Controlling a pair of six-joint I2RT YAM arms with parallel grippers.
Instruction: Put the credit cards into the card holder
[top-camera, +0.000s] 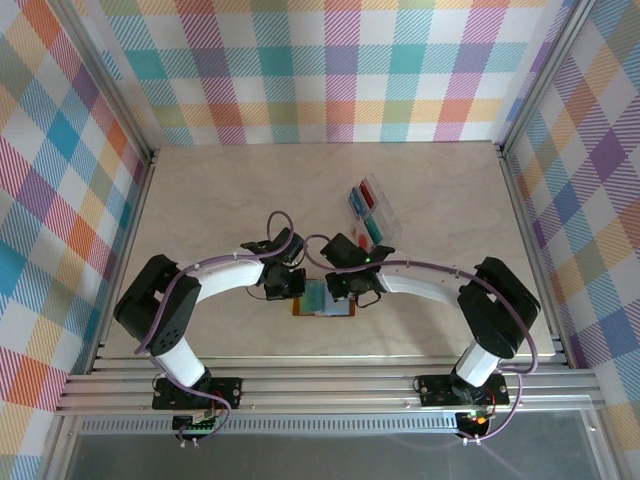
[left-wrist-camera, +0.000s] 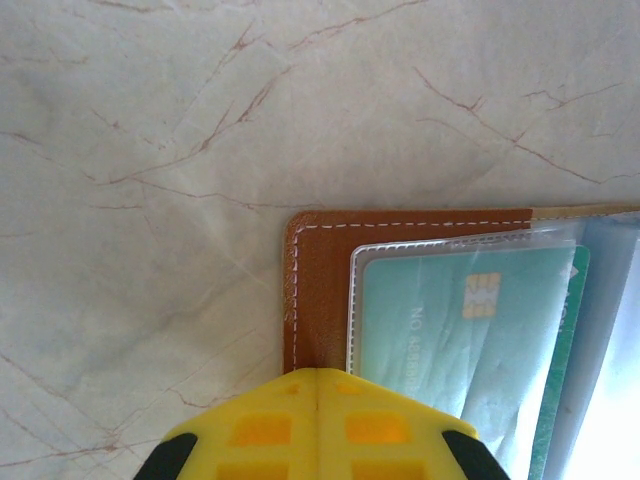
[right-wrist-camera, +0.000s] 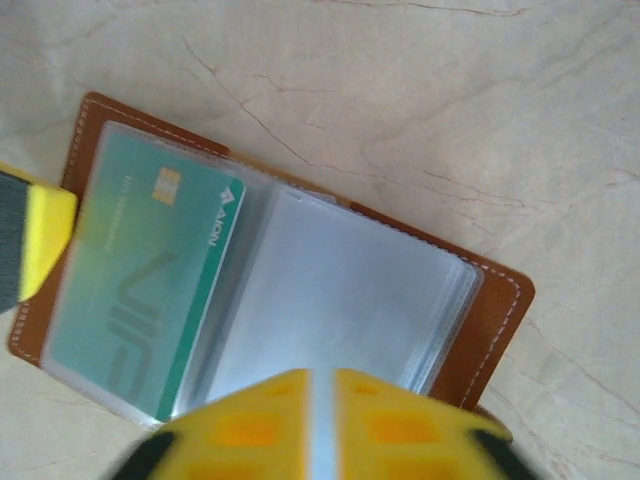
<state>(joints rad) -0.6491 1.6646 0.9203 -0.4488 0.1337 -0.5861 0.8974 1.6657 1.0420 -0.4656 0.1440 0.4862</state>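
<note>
Near the arm bases, the open card holder (right-wrist-camera: 495, 310) lies flat on the tabletop (top-camera: 220, 200), a teal card (right-wrist-camera: 140, 300) in its left pocket. At its left edge the left claw (left-wrist-camera: 318, 385) is pressed together. Over its right page the right claw (right-wrist-camera: 320, 385) looks nearly closed, though I cannot tell whether it pinches anything. Beyond, more cards (top-camera: 372, 192) sit in a clear tray (top-camera: 390, 228).

Left arm (top-camera: 215, 275) and right arm (top-camera: 420, 283): white tubes, chunky black joints (top-camera: 155, 300), purple cables (top-camera: 430, 265), yellow fingers (left-wrist-camera: 265, 430).
</note>
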